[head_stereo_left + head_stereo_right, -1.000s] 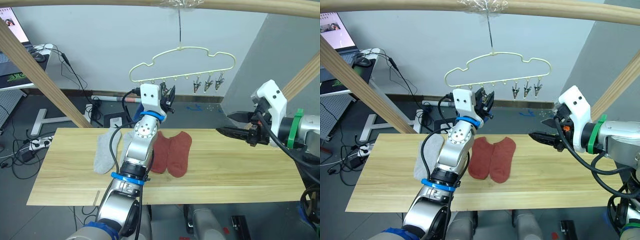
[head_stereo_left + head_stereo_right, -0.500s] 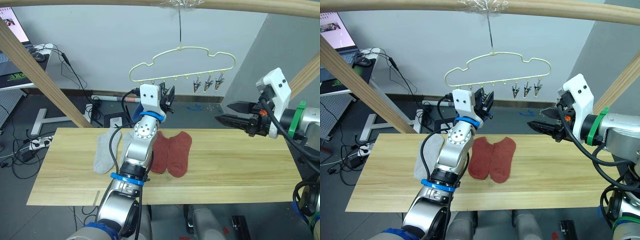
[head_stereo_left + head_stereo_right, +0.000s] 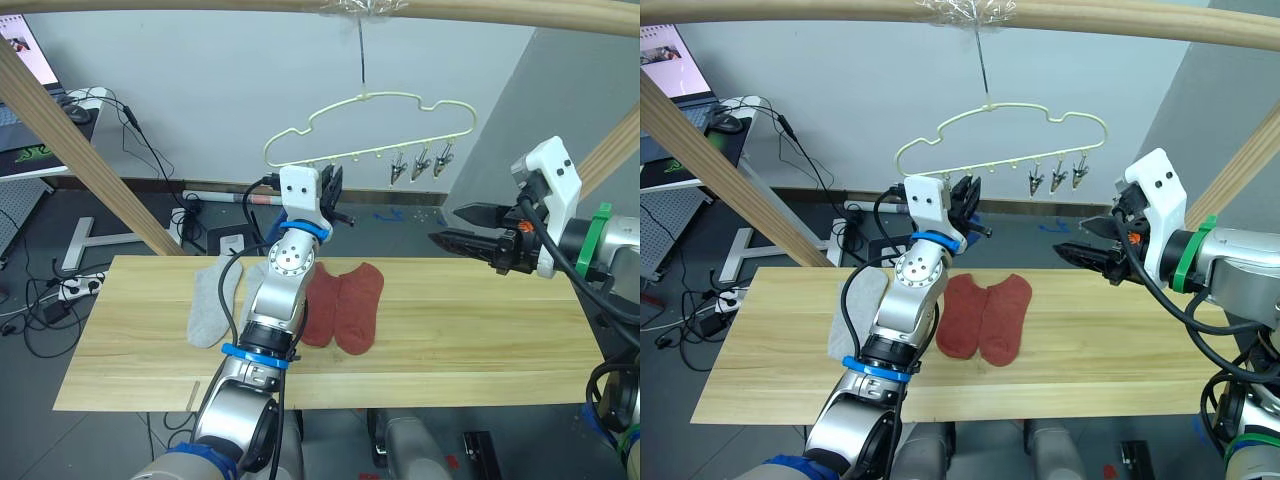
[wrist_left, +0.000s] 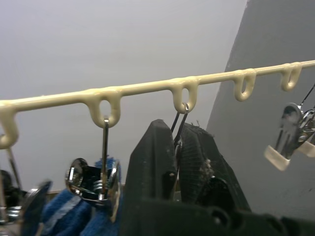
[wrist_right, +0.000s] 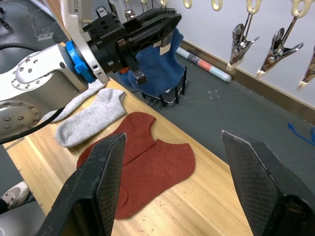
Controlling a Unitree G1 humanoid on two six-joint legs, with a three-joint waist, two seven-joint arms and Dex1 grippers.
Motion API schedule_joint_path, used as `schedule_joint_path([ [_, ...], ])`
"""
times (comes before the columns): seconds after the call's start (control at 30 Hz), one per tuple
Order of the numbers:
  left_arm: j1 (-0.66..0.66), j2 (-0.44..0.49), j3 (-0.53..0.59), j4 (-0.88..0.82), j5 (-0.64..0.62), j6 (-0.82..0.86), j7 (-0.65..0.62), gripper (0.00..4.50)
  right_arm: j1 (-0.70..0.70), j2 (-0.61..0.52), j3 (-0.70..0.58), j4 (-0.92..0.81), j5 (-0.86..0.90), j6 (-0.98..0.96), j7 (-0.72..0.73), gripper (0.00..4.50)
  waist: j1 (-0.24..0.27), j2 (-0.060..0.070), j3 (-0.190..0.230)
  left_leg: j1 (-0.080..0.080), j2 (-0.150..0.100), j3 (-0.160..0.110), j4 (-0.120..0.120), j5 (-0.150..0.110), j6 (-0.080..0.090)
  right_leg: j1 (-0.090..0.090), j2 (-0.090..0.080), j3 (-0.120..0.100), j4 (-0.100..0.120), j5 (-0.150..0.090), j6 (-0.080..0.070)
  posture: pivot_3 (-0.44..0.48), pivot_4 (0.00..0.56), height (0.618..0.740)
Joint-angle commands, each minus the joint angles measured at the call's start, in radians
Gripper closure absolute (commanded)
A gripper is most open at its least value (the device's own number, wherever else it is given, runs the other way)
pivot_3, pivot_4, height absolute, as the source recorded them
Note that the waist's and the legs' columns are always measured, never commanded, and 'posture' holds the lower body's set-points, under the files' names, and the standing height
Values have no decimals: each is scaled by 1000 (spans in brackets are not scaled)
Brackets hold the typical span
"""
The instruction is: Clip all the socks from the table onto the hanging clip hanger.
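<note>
Up at the hanger (image 3: 370, 125), the left gripper (image 4: 177, 162) pinches a clip; the red socks (image 3: 343, 305) lie at seven o'clock from the part-open right gripper (image 3: 455, 225).

Even, diffuse indoor light is falling across the scene, and nothing is casting a hard shadow; only soft, faint shade is lying under the rust red socks (image 3: 345, 305) on the table (image 3: 480, 340). The pale wall at 12 o'clock is reading bright without glare. In the left wrist view the black fingers (image 4: 152, 162) are blurring at close range, while a chrome clip (image 4: 93, 179) at 8 o'clock is catching small highlights.
</note>
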Motion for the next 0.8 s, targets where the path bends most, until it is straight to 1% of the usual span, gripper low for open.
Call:
schedule_joint_path([
  [0.03,-15,-3,9,-27,-2,15,6,4498,-6,-13,-24,-5,16,2,-5,1255,0,0,0,0,0,0,0,0,0,0,0,0,0,0,0,-86,233,740],
  [0.13,-20,-11,28,-43,-44,67,-11,4498,-8,0,14,4,-2,-17,-12,1255,0,0,0,0,0,0,0,0,0,0,0,0,0,0,0,-75,226,740],
  [0.2,-28,-19,54,-58,-92,126,-26,4498,-3,5,86,7,-35,-48,-12,1255,0,0,0,0,0,0,0,0,0,0,0,0,0,0,0,-67,218,740],
  [0.27,-41,-22,87,-83,-167,206,-60,4498,6,-3,211,17,-95,-103,4,1255,0,0,0,0,0,0,0,0,0,0,1,0,0,0,0,-60,216,740],
  [0.33,-54,-21,125,-112,-252,291,-99,4498,20,-20,363,46,-176,-179,47,1255,-1,0,0,0,1,0,0,0,0,0,1,0,0,0,0,-55,211,740],
  [0.37,-60,-20,140,-123,-287,327,-114,4500,25,-30,436,68,-225,-227,67,990,-2,0,0,0,1,0,0,0,0,0,1,0,0,0,0,-51,209,740],
  [0.4,-67,-17,156,-133,-322,362,-129,4500,30,-26,506,103,-281,-281,83,913,-2,0,0,0,1,0,0,0,0,0,1,0,0,0,0,-46,206,740],
  [0.43,-73,-15,170,-142,-354,391,-140,4500,31,-19,568,144,-334,-334,97,693,-2,0,0,0,1,0,0,0,0,0,1,0,0,0,0,-41,204,740],
  [0.47,-80,-13,184,-150,-386,424,-149,4500,26,-8,636,191,-392,-390,115,417,-2,0,0,0,1,0,0,0,0,0,1,0,0,0,0,-35,204,740],
  [0.5,-86,-12,196,-157,-411,447,-156,4500,19,5,696,238,-444,-439,133,40,-2,0,0,0,1,0,0,0,0,0,1,0,0,0,0,-31,205,740],
  [0.63,-98,-7,234,-182,-504,531,-178,4500,-33,80,886,434,-628,-600,204,15,-1,0,0,0,1,0,0,0,0,0,1,-1,0,0,0,-15,206,740],
  [0.7,-103,-3,246,-193,-540,573,-181,4500,-69,135,950,566,-715,-682,236,15,-1,0,0,0,1,0,0,0,0,0,1,-1,0,0,0,-6,209,740],
  [0.8,-105,4,247,-205,-563,605,-180,4500,-117,209,997,756,-821,-798,276,15,1,0,0,0,2,-1,0,0,-1,0,1,-1,0,0,0,7,213,740],
])
